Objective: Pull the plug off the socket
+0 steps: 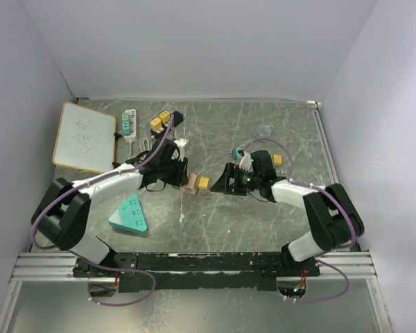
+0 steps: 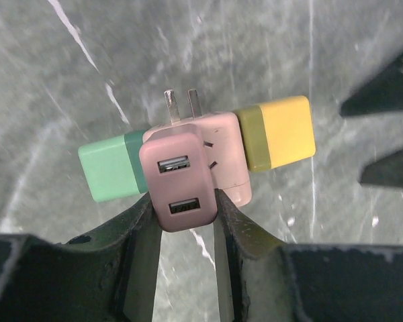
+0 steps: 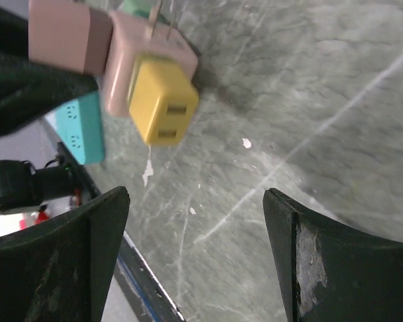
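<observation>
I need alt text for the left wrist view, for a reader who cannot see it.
The left end effector grips a pink USB plug seated in a pink cube socket, seen against the grey marbled table. A green plug sticks out at the picture's left, a yellow plug at its right, and two metal prongs on top.

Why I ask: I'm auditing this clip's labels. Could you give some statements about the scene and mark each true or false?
The left gripper is shut on the pink charger. True.
The right gripper clasps the yellow plug. False: it is open, short of the plug.
The yellow plug sits in the pink socket block. True.
The whiteboard lies at the far right. False: it lies at the far left.
</observation>
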